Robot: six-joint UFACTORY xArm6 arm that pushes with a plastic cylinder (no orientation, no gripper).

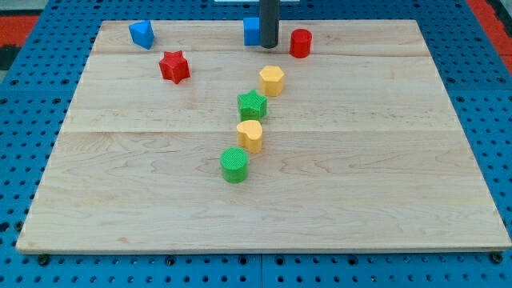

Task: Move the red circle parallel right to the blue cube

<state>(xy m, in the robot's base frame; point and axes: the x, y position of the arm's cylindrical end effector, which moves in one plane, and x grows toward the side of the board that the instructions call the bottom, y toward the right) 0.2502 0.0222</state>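
The red circle (301, 43), a short cylinder, stands near the view's top, right of centre. The blue cube (252, 31) is to its left, partly hidden by the dark rod. My tip (268, 46) rests on the board right against the cube's right side, between the cube and the red circle, a short gap from the circle.
A blue wedge-like block (142, 34) sits at top left, a red star (174, 66) below it. A yellow hexagon (272, 81), green star (252, 105), yellow heart-like block (250, 136) and green circle (235, 165) run diagonally down the middle of the wooden board (384, 176).
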